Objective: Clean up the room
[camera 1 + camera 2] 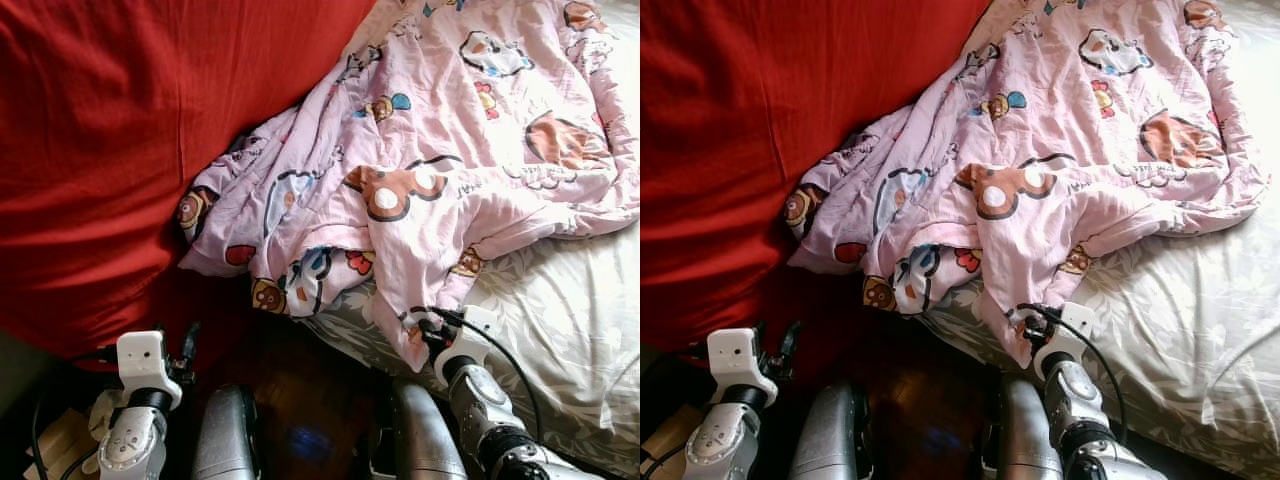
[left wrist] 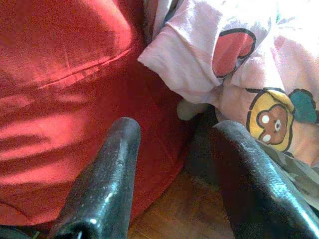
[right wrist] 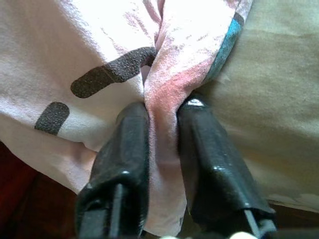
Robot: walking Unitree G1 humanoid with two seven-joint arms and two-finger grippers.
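Right claw (image 3: 162,117): fingers pinched tight on a fold of the pink blanket's (image 1: 440,150) lower edge.
Pink blanket: rumpled over the bed (image 1: 570,320), spreading up and away from the right claw; its hanging corner is just ahead of the left claw.
Left claw (image 2: 174,144): fingers spread wide, holding nothing, low beside the red cover (image 1: 120,150).
Floor (image 1: 300,400): dark wood, between the claws.

My silver arms, white wrist blocks, black fingers.
Black cables loop at my right gripper (image 1: 432,328); my left gripper (image 1: 186,345) has glossy, rounded fingers (image 2: 107,181).
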